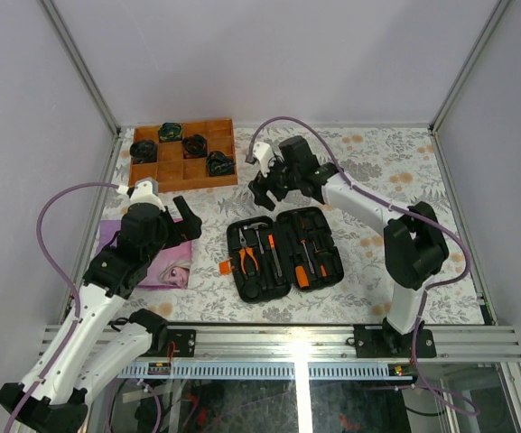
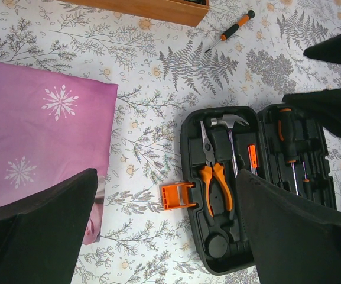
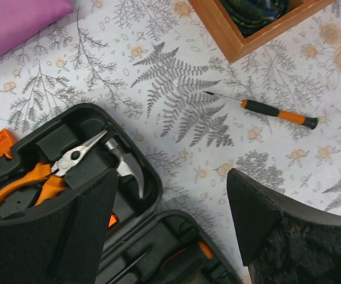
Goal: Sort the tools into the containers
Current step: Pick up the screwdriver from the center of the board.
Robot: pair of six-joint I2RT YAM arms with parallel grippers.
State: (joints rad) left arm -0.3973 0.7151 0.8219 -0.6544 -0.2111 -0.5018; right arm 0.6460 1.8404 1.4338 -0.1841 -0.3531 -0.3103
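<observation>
The black tool case [image 1: 242, 287] lies open at the table's centre, its orange latch [image 1: 225, 267] on the left. Its left half holds orange-handled pliers [image 2: 214, 180] and a steel hammer [image 2: 229, 121]; its right half holds screwdrivers [image 2: 288, 142]. One loose screwdriver [image 3: 270, 110] with a black and orange handle lies on the cloth behind the case, near the wooden tray. My left gripper [image 2: 170, 236] is open and empty, above the purple pouch's right edge. My right gripper [image 3: 170, 225] is open and empty, above the case's far edge, short of the loose screwdriver.
A brown wooden compartment tray [image 1: 184, 179] with several dark objects stands at the back left. A purple pouch [image 2: 34, 136] with snowflakes lies left of the case. Metal frame posts and grey walls bound the floral cloth.
</observation>
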